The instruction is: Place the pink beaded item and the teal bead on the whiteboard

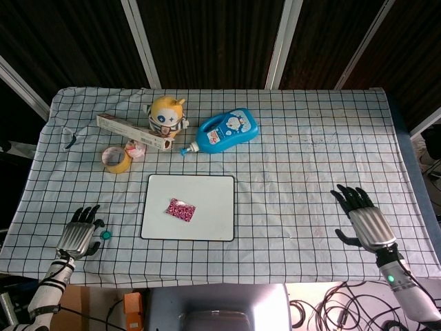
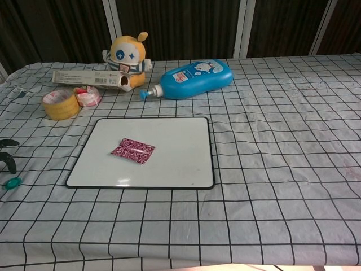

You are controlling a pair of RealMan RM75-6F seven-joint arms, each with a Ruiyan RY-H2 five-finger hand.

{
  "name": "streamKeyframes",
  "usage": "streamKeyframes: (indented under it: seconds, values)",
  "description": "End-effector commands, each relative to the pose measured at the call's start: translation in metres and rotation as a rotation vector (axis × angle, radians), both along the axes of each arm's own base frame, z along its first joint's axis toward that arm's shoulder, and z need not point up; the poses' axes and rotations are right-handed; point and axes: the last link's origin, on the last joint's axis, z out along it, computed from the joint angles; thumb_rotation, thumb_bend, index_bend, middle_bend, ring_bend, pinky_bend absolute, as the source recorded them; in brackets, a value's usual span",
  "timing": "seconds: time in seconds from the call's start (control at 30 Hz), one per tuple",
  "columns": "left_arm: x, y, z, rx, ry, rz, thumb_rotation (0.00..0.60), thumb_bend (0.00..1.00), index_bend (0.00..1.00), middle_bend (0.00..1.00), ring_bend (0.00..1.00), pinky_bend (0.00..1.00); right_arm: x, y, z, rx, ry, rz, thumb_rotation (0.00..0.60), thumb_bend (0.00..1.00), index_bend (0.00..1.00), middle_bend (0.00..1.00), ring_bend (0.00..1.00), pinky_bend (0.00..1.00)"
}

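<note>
In the head view, the whiteboard (image 1: 188, 216) lay on the checked tablecloth (image 1: 296, 158) with the pink beaded item (image 1: 180, 209) resting on its surface near the middle. The teal bead (image 1: 106, 234) sat on the cloth at about nine o'clock from the board, off it and just beside the left hand (image 1: 75, 236), which lay low with its fingers apart and nothing in its grasp. The right hand (image 1: 363, 219) hovered well away at about three o'clock from the board, fingers spread, likewise holding nothing. At about twelve o'clock from the board were a blue bottle (image 1: 226, 130) lying on its side, a yellow toy figure (image 1: 167, 114), a long box (image 1: 134, 131) and a roll of tape (image 1: 116, 158). In the chest view, the pink beaded item (image 2: 133, 151) lay on the whiteboard (image 2: 169, 169), and the teal bead (image 2: 12, 182) sat at nine o'clock on the cloth, with only dark fingertips (image 2: 8, 161) of the left hand showing at the frame's edge just above it; the right hand was out of that view.
</note>
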Motion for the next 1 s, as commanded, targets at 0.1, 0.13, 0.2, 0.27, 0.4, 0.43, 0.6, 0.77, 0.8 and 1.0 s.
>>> streamKeyframes:
  seconds: [0.1, 0.13, 0.2, 0.27, 0.4, 0.43, 0.6, 0.77, 0.8, 1.0]
  values:
    - [-0.001, -0.003, -0.001, 0.005, -0.009, -0.007, 0.600, 0.34, 0.38, 0.00, 0.00, 0.06, 0.000, 0.000, -0.001, 0.001, 0.003, -0.001, 0.600, 0.24, 0.00, 0.00, 0.00, 0.00]
    - [-0.001, -0.004, -0.001, 0.007, -0.011, -0.009, 0.600, 0.34, 0.38, 0.00, 0.00, 0.06, 0.000, 0.000, -0.001, 0.002, 0.004, -0.001, 0.600, 0.24, 0.00, 0.00, 0.00, 0.00]
    - [-0.001, -0.004, -0.002, 0.009, -0.015, -0.014, 0.600, 0.34, 0.39, 0.00, 0.00, 0.06, 0.000, 0.000, -0.002, 0.003, 0.006, -0.001, 0.600, 0.24, 0.00, 0.00, 0.00, 0.00]
    - [0.000, -0.003, -0.004, 0.008, -0.017, -0.023, 0.600, 0.34, 0.40, 0.00, 0.00, 0.06, 0.000, 0.000, -0.002, 0.006, 0.007, -0.001, 0.600, 0.24, 0.00, 0.00, 0.00, 0.00]
    - [-0.001, -0.002, -0.007, 0.010, -0.005, -0.044, 0.600, 0.34, 0.42, 0.02, 0.00, 0.06, 0.000, 0.000, -0.003, 0.007, 0.008, -0.003, 0.600, 0.24, 0.00, 0.00, 0.00, 0.00]
    - [-0.001, -0.002, -0.008, 0.010, -0.004, -0.044, 0.600, 0.34, 0.42, 0.02, 0.00, 0.06, 0.000, 0.000, -0.002, 0.007, 0.008, -0.003, 0.600, 0.24, 0.00, 0.00, 0.00, 0.00]
    - [-0.001, 0.000, -0.010, 0.011, -0.011, -0.045, 0.600, 0.33, 0.43, 0.02, 0.00, 0.06, 0.000, 0.000, -0.002, 0.008, 0.010, -0.004, 0.600, 0.24, 0.00, 0.00, 0.00, 0.00]
    - [-0.001, 0.000, -0.011, 0.010, -0.009, -0.047, 0.600, 0.33, 0.46, 0.03, 0.00, 0.06, 0.000, 0.000, -0.001, 0.005, 0.010, -0.005, 0.600, 0.24, 0.00, 0.00, 0.00, 0.00]
    - [-0.001, 0.000, -0.011, 0.009, -0.008, -0.047, 0.600, 0.33, 0.47, 0.03, 0.00, 0.06, 0.000, 0.000, -0.001, 0.005, 0.010, -0.005, 0.600, 0.24, 0.00, 0.00, 0.00, 0.00]
    - [0.001, 0.000, -0.013, 0.014, -0.019, -0.060, 0.600, 0.33, 0.53, 0.05, 0.00, 0.06, 0.000, 0.001, -0.002, 0.005, 0.011, -0.005, 0.600, 0.24, 0.00, 0.00, 0.00, 0.00]
